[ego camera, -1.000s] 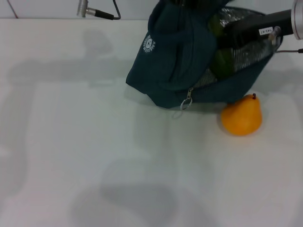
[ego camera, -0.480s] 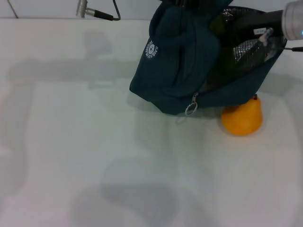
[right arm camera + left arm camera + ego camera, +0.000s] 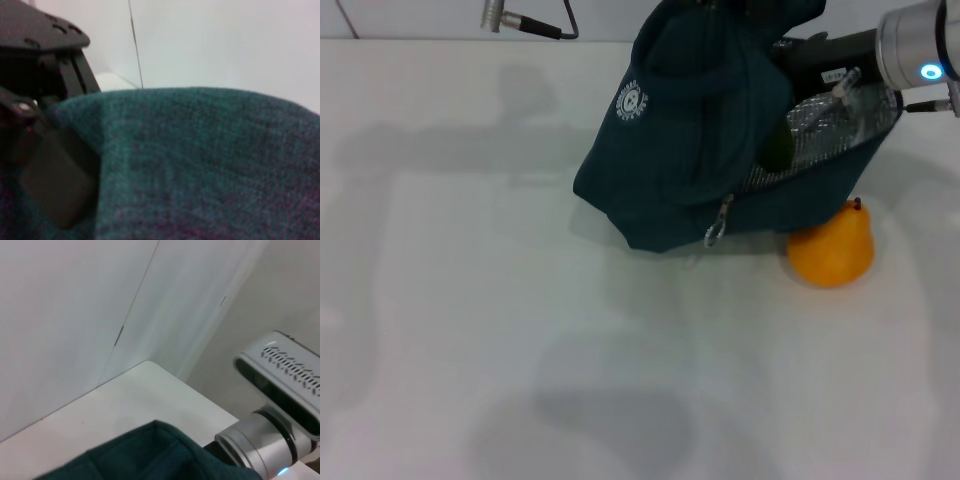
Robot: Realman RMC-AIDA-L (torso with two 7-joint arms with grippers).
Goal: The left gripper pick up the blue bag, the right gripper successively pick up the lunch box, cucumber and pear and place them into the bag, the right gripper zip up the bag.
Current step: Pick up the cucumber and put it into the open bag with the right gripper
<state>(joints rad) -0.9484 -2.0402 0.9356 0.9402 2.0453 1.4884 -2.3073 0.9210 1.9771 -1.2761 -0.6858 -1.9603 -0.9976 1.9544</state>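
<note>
Right gripper (image 3: 790, 60): reached into the open mouth of the blue bag (image 3: 690, 140) from the robot's right; its fingers are hidden by the bag's fabric and foil lining, so whether they are open or closed cannot be told; the silver wrist section with a lit blue dot is seen at the upper right edge of the head view.
Left gripper (image 3: 37, 80): seen in the right wrist view as a black shape at the bag's top edge; the grip on the bag cannot be told; it is cut off by the top of the head view.
Blue bag: tilted on the white table (image 3: 470, 330), mouth turned toward the robot's right; white round logo on its side; ring zipper pull (image 3: 716, 232) hung at the lower front.
Cucumber (image 3: 778, 150): a dark green end is seen inside the bag against the foil lining.
Pear (image 3: 832, 250): set on the table just beside the bag's lower right corner, stem up.
Cable plug (image 3: 505, 18): attached to the left arm, held in the air, well apart from the bag.
</note>
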